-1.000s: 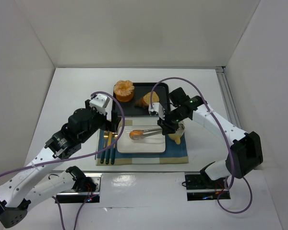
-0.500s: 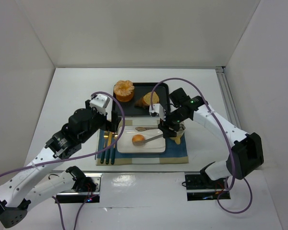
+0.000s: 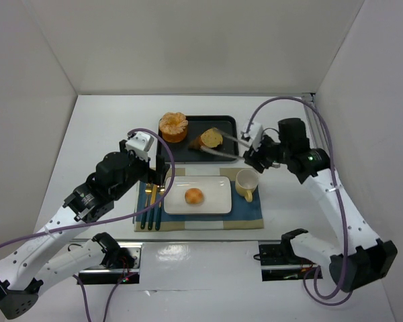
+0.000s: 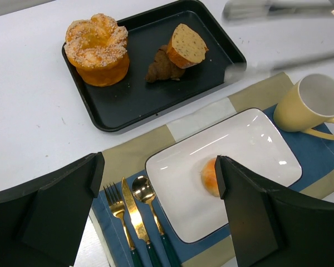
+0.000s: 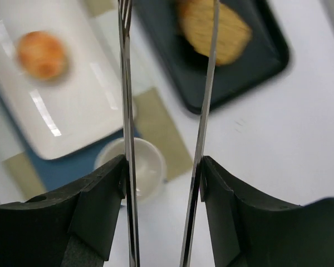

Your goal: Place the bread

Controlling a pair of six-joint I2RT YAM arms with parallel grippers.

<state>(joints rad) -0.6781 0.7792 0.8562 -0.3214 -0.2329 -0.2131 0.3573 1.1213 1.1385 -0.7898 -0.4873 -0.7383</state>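
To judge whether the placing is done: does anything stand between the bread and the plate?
Nothing visible does. The bread already lies directly on the plate, near its middle. The right gripper, holding tongs, is beside the tray, apart from it.

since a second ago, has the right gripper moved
Yes. The right gripper, holding tongs, moved right and away from the white plate to beyond the yellow cup.

You are in a robot lab booth: plain white panels box in the white surface; a staged dinner setting lies on a mat.
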